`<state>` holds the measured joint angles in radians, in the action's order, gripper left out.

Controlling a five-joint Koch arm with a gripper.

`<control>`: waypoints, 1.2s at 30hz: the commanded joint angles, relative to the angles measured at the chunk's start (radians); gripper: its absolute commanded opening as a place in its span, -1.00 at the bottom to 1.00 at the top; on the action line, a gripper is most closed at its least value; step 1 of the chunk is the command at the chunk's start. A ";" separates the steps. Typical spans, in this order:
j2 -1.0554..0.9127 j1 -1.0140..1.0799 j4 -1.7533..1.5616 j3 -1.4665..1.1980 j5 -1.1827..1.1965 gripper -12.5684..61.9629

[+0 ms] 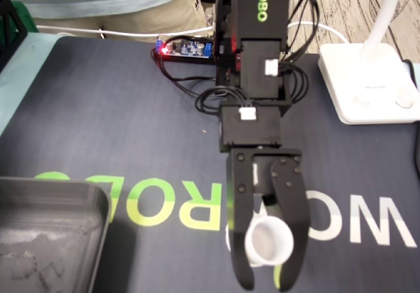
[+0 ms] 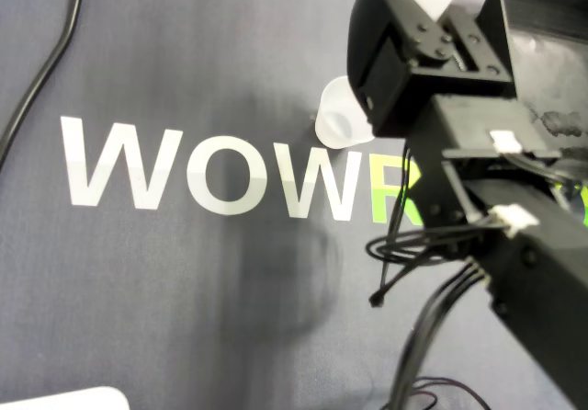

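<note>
White cup point(image 1: 268, 242) sits near the fixed camera, pinched between the two jaws of the gripper point(image 1: 265, 281); over the green-and-white lettering of the dark mat point(image 1: 118, 109); a second white object point(image 2: 338, 120) lies just beside; grey tray point(image 1: 52, 201) well apart, lower left.

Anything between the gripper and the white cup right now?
Nothing visible does. In the fixed view the cup already sits between the jaws of the gripper, with one finger on either side of it. The jaws actually press on it.
</note>
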<state>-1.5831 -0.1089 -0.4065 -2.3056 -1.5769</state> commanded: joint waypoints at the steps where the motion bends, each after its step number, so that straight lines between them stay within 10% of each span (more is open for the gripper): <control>1: 0.000 -0.002 -0.080 0.060 -0.014 -0.61; 19: 0.014 -0.018 -0.124 -0.110 -0.041 -0.59; 36: 0.054 0.037 -0.193 -0.132 -0.089 -0.14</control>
<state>-1.5202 -0.0874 -0.5277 -2.4482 -1.6444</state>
